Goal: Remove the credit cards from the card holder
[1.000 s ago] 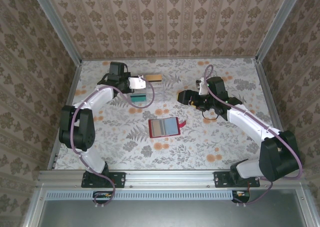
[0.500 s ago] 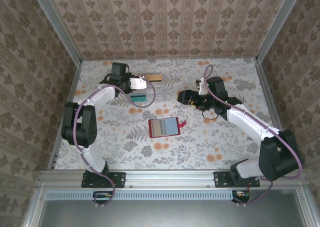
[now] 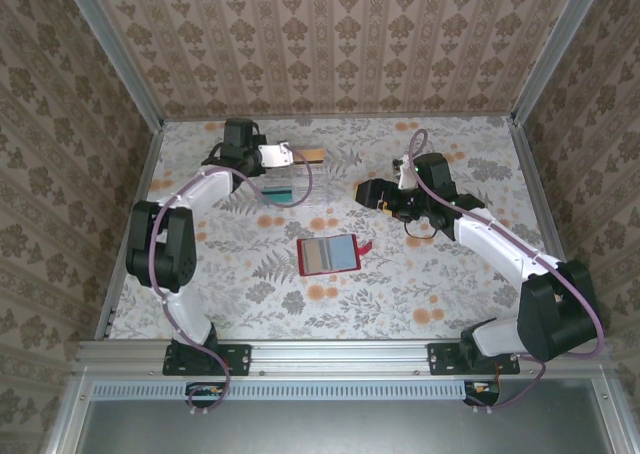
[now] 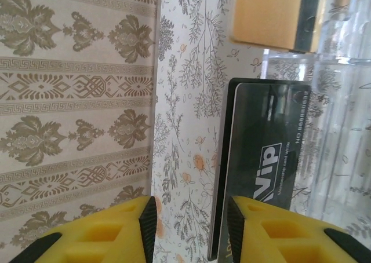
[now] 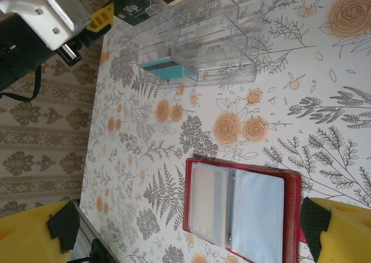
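Note:
The red card holder (image 3: 327, 256) lies open on the table centre, pale grey-blue sleeves up (image 5: 243, 208), its tab to the right. My left gripper (image 3: 278, 155) (image 4: 191, 228) is open at the back left. A black VIP card (image 4: 261, 159) (image 5: 132, 7) stands on edge by its right finger, against the end of a clear organizer (image 3: 285, 189). Nothing is pinched between the fingers. A gold card (image 3: 310, 155) (image 4: 269, 14) lies just beyond. A teal card (image 3: 283, 192) (image 5: 168, 69) sits in the organizer. My right gripper (image 3: 370, 192) (image 5: 191, 228) hangs open above and behind the holder.
The clear organizer (image 5: 203, 37) has several narrow slots. Patterned walls close in the table on the left, back and right; the back wall is close beside my left gripper. Floral tabletop (image 3: 420, 294) lies bare in front of the holder.
My left wrist has shifted slightly toward the back wall, its gripper now nearer the gold card. The right arm and the card holder have not moved.

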Motion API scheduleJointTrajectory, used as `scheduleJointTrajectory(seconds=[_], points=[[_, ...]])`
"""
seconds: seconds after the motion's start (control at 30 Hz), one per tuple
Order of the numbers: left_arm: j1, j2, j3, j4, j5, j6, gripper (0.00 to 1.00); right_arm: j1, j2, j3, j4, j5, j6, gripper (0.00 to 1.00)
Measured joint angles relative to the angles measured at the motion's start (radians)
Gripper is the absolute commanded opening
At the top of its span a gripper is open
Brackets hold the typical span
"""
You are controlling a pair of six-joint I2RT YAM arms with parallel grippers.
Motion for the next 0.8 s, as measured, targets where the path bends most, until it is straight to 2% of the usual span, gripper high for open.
scheduleJointTrajectory(seconds=[0.23, 0.53, 0.63, 0.7, 0.73, 0.8], points=[[-0.001, 0.030, 0.008, 0.021, -0.023, -0.025, 0.42, 0.000, 0.000, 0.000, 0.000, 0.000, 0.000, 1.00], [-0.012, 0.024, 0.008, 0.042, -0.025, -0.070, 0.48, 0.000, 0.000, -0.003, 0.004, -0.004, 0.004, 1.00], [-0.019, -0.003, -0.002, 0.049, -0.025, -0.106, 0.60, 0.000, 0.000, -0.004, 0.004, -0.004, 0.003, 1.00], [-0.025, -0.037, -0.011, 0.050, -0.028, -0.143, 0.80, 0.001, 0.000, -0.004, 0.003, -0.003, 0.003, 1.00], [-0.027, -0.060, -0.017, 0.050, -0.029, -0.163, 0.99, 0.004, 0.000, -0.004, 0.002, -0.003, 0.003, 1.00], [-0.034, -0.110, -0.030, 0.056, -0.033, -0.207, 1.00, 0.013, 0.000, -0.004, -0.003, 0.000, -0.001, 1.00]])
